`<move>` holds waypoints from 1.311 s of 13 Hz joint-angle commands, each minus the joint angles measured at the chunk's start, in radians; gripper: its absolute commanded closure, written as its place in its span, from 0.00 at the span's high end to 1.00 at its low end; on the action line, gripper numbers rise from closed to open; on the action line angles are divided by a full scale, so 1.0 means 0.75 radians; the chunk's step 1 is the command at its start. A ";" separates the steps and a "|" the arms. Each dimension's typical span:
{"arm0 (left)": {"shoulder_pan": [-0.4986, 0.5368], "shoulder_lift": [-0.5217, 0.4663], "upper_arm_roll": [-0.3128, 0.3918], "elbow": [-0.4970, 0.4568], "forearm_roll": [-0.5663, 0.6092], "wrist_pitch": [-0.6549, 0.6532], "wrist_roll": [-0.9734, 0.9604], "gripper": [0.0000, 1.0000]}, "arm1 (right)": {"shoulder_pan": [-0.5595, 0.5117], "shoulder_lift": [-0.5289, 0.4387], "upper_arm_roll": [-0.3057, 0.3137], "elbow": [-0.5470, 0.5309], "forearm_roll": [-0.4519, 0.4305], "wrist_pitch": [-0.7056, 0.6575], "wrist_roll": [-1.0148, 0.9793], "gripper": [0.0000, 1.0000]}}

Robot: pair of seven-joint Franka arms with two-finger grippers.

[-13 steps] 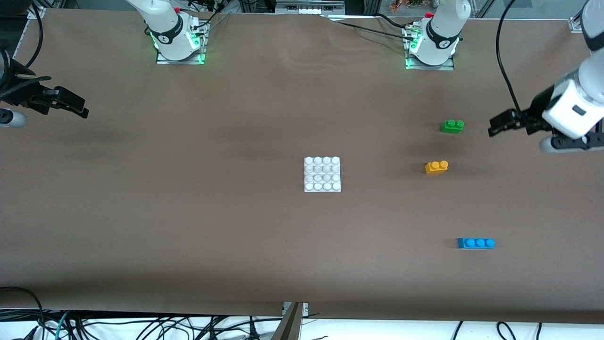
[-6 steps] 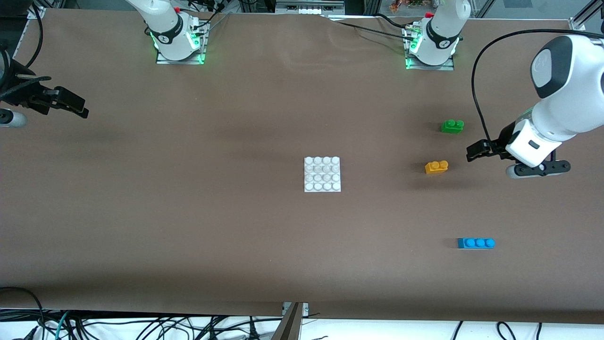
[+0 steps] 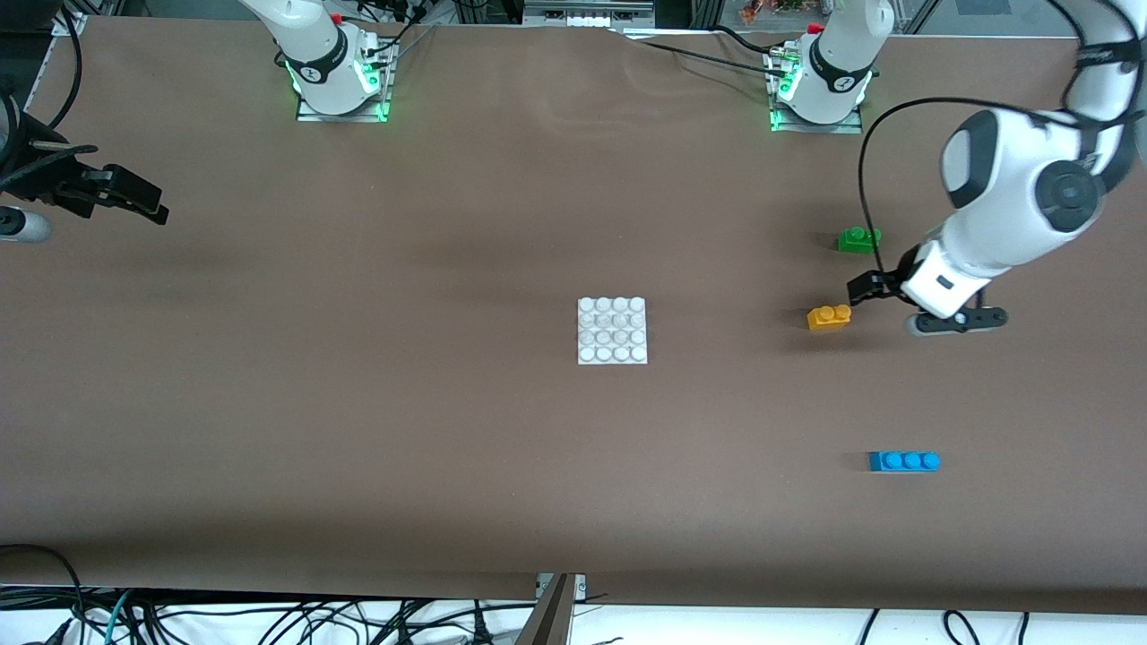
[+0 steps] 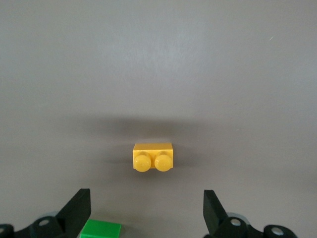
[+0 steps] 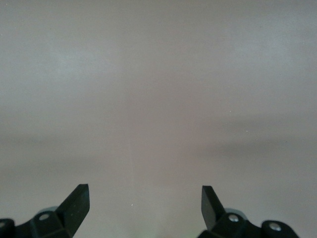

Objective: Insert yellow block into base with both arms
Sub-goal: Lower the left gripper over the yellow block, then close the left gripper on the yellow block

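Observation:
The yellow block [image 3: 829, 317] lies on the brown table, two studs up, between the base [image 3: 612, 331] and the left arm's end. The white studded base sits alone mid-table. My left gripper [image 3: 862, 288] hangs open over the table just beside the yellow block, on the side toward the left arm's end, not touching it. In the left wrist view the yellow block [image 4: 153, 156] lies ahead of the open left gripper [image 4: 146, 201], outside its fingers. My right gripper [image 3: 134, 202] waits open at the right arm's end, with only bare table under it [image 5: 145, 196].
A green brick [image 3: 858, 239] lies farther from the front camera than the yellow block, close to the left gripper; its corner shows by one finger [image 4: 101, 229]. A blue three-stud brick [image 3: 903, 460] lies nearer the front camera. Brown cloth covers the table.
The left arm has swung in from the table's end, bringing its open gripper close beside the yellow block. The right arm and all bricks have stayed still.

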 commanded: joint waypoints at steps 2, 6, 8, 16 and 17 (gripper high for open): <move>-0.009 0.065 0.009 -0.050 0.008 0.117 0.031 1.00 | -0.011 -0.011 0.004 -0.013 0.025 0.010 0.002 1.00; -0.036 0.130 0.038 -0.056 -0.010 0.156 0.021 1.00 | -0.013 -0.011 0.004 -0.013 0.025 0.010 0.002 1.00; -0.038 0.182 0.044 -0.058 -0.010 0.195 0.006 1.00 | -0.013 -0.011 0.004 -0.013 0.025 0.010 0.002 1.00; -0.122 0.335 0.101 -0.062 -0.010 0.365 -0.065 1.00 | -0.013 -0.011 0.004 -0.013 0.025 0.008 0.002 1.00; -0.122 0.335 0.104 -0.062 -0.008 0.365 -0.065 1.00 | -0.013 -0.011 0.004 -0.013 0.025 0.008 0.002 1.00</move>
